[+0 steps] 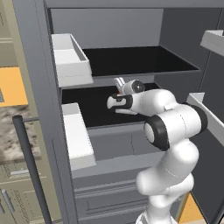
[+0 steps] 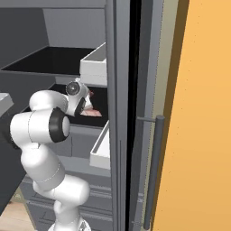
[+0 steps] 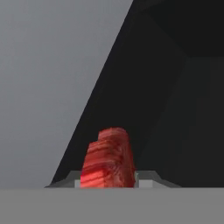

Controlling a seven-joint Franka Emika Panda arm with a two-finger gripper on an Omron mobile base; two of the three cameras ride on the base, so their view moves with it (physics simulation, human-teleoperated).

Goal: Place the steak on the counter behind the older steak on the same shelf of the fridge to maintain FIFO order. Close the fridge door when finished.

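**Red steak goes deep into the fridge**

The fridge (image 1: 183, 35) stands wide open, dark grey outside and black inside, with white bins on the fridge door (image 1: 72, 59) at the left. A bit of speckled worktop (image 1: 13, 131) shows past the door's edge. The white arm reaches onto the middle shelf (image 1: 87, 111), and the gripper (image 1: 118, 85) is far in, close to the grey back wall.

In the hand view the steak (image 3: 108, 159), bright red and chunky, sits right between the two fingers (image 3: 146, 178). They are close on both sides of it. I cannot tell if they are squeezing it or have just let go.

From the right base view, a pale pink slab, the same steak (image 2: 92, 113), shows between the fingers.

So this looks like the putting-down step. Next, I think the fingers should open wide, then the arm should pull straight back without bumping the steak. The door is not yet shut.
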